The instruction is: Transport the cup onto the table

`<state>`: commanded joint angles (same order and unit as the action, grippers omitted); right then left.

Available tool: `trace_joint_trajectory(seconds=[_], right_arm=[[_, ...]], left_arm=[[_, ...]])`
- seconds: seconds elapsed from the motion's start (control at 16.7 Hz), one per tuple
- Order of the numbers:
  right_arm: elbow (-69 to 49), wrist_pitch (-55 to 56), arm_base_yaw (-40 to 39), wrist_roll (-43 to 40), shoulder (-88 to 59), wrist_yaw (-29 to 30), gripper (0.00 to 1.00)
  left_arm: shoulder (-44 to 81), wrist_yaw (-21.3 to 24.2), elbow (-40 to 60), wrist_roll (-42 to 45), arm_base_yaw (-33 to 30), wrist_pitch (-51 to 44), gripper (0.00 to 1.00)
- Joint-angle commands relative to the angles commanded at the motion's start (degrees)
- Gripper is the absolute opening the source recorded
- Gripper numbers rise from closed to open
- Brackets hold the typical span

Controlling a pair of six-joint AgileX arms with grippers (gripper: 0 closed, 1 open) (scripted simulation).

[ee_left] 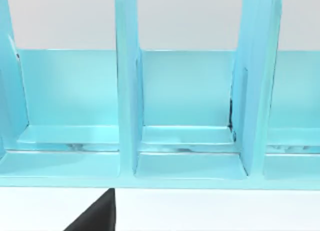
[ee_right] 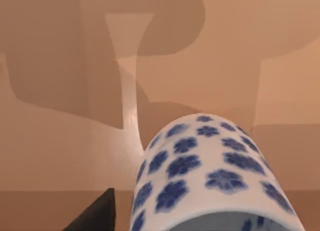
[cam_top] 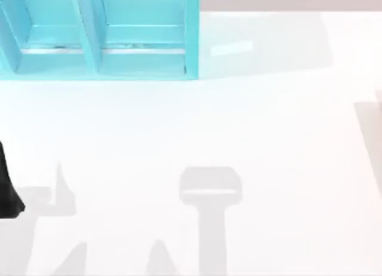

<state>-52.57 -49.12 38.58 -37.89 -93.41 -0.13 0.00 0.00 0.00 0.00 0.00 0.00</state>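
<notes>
Cup close against right hand

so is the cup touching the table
Cannot tell. The right wrist view has the cup close up, its underside hidden, and no contact or gap with the table is plain.

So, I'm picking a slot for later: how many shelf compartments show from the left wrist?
3, side by side in the turquoise shelf: two nearly full compartments at the left and in the middle and a cut-off one on the right. More may lie beyond the frame.
</notes>
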Motion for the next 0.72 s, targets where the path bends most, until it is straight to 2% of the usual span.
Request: trace_joint_trajectory(seconds=[0.18, 0.72], right_arm=[[0.00, 0.00, 0.00, 0.00, 0.00, 0.00, 1.00], [0.00, 0.00, 0.00, 0.00, 0.00, 0.00, 0.32]], left_arm=[[0.00, 0.00, 0.00, 0.00, 0.00, 0.00, 1.00], [0.00, 0.00, 0.00, 0.00, 0.00, 0.00, 1.00]])
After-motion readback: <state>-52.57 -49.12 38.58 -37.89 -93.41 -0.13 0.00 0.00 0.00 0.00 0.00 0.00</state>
